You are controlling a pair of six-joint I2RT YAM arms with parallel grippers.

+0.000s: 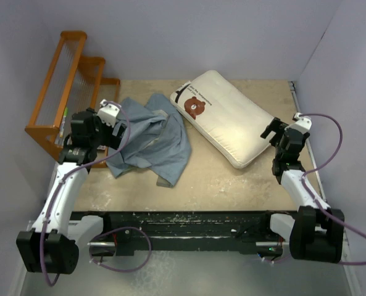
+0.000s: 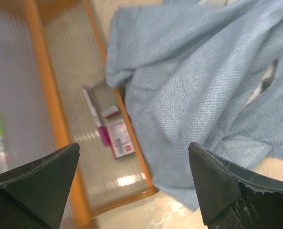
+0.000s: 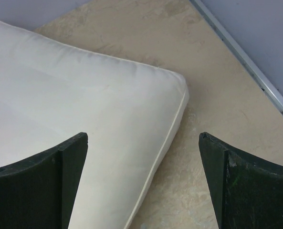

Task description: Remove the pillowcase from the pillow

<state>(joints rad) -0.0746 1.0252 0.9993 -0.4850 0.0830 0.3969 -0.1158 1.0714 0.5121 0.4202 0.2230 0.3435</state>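
We saw the pillowcase (image 1: pixel 152 139) lying off the pillow (image 1: pixel 226 117), a crumpled blue-grey heap on the left half of the bench (image 1: pixel 232 185), its left edge draped over the rim of the orange wire rack (image 1: pixel 65 92). The cream pillow lay diagonal just to its right, bear face toward the back. Our left fingers (image 2: pixel 36 181) hung spread wide above the cloth's edge, grasping nothing. Our right fingers (image 3: pixel 241 181) were likewise spread and empty over the pillow's near corner.

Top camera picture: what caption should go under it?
The plump cream bear-print pillow lies bare beside the crumpled blue-grey cloth pillowcase.
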